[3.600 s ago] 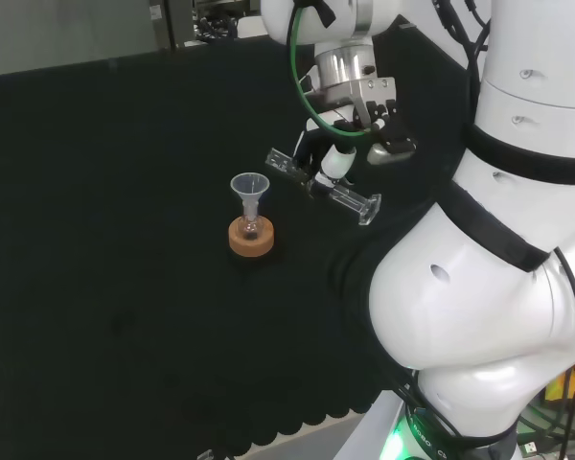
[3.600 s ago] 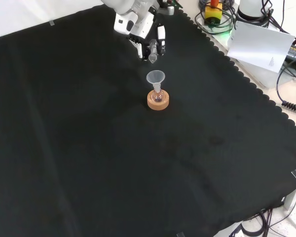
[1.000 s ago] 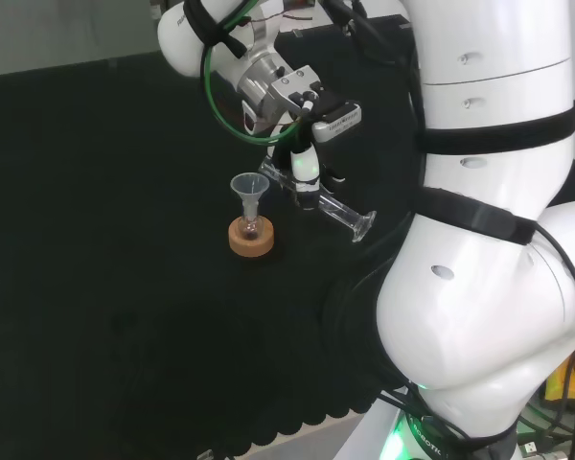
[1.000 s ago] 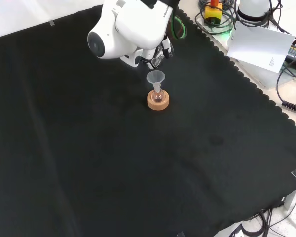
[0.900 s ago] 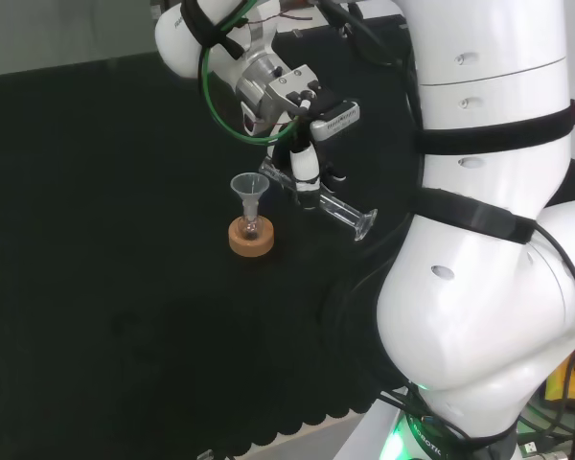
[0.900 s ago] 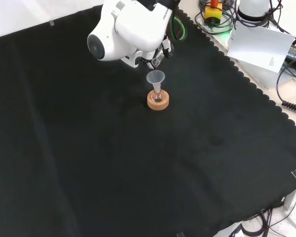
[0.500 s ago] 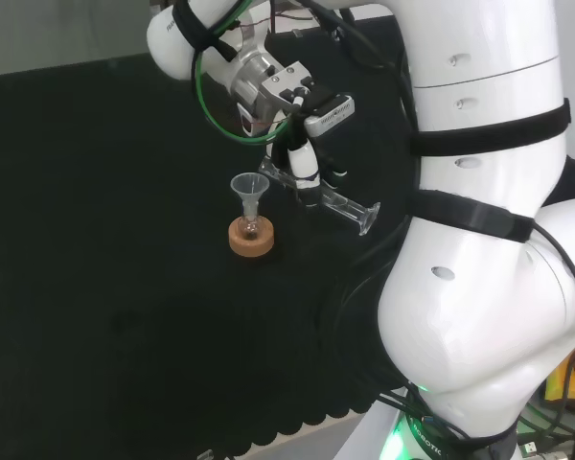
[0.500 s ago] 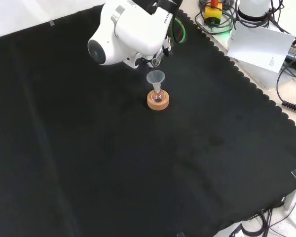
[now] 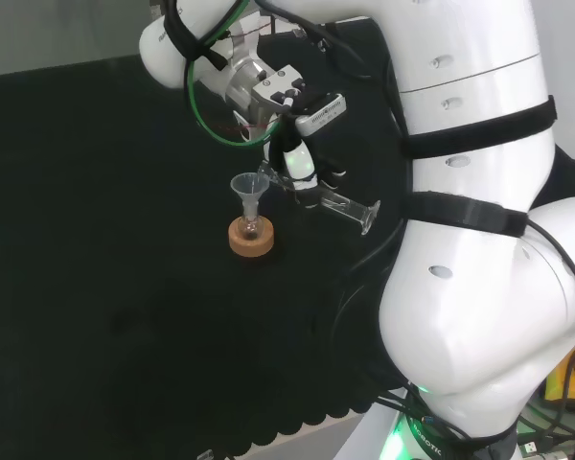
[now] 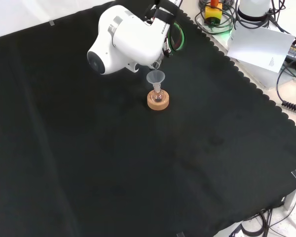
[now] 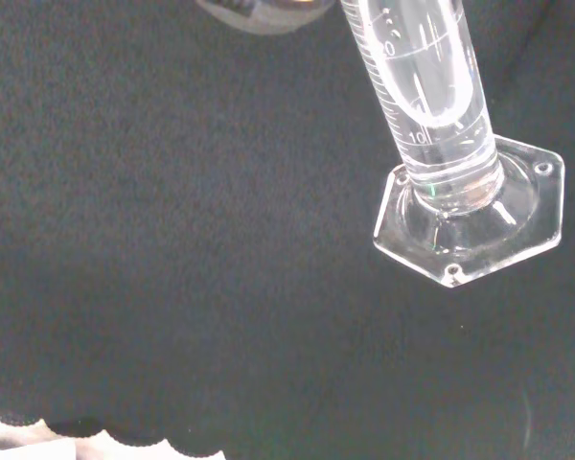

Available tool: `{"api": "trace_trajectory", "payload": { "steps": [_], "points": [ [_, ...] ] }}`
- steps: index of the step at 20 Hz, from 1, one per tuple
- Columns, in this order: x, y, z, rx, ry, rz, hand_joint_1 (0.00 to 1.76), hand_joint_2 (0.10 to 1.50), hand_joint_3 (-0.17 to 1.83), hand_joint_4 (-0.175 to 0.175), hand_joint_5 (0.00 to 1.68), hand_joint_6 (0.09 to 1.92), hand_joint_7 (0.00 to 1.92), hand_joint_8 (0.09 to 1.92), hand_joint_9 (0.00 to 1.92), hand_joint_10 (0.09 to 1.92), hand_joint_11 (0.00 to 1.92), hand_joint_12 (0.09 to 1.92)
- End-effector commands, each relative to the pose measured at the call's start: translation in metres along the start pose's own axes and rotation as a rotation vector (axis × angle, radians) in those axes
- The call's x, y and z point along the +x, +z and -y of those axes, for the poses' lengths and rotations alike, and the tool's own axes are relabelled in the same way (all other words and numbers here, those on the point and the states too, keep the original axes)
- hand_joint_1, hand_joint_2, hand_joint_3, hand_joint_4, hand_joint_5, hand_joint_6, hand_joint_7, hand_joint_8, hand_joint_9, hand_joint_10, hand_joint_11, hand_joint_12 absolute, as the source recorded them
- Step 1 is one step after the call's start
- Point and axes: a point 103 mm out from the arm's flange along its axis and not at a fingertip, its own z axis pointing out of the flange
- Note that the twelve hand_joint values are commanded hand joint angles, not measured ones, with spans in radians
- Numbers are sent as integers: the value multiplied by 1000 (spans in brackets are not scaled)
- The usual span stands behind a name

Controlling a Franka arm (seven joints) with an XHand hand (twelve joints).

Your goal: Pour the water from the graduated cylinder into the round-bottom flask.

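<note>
Since 3.6 s ago the arm has swung toward the flask; the robot hand (image 9: 295, 144) now sits at 1 o'clock of the funnel (image 9: 249, 187) in the head view. Its fingers are curled round the graduated cylinder (image 9: 328, 198), tilted near level, mouth by the funnel rim, hexagonal base at 3 o'clock. Round-bottom flask (image 10: 158, 97) stands on a cork ring (image 10: 158, 101) on the table (image 10: 89, 173), funnel in its neck.
</note>
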Motion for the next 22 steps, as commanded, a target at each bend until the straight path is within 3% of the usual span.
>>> {"api": "trace_trajectory", "payload": {
  "steps": [1, 5, 22],
  "points": [
    [4, -4, 3, 34, 21, 13, 1119, 1104, -3, -50, 1019, 951, 1347, 278, 1518, 87, 1377, 715],
    [8, -6, 4, 87, 35, 5, 1119, 1104, -3, -52, 1018, 952, 1350, 275, 1519, 87, 1378, 712],
    [13, -11, 15, 120, 84, 50, 1122, 1105, -2, -59, 1015, 956, 1365, 244, 1522, 87, 1385, 692]
  ]
}}
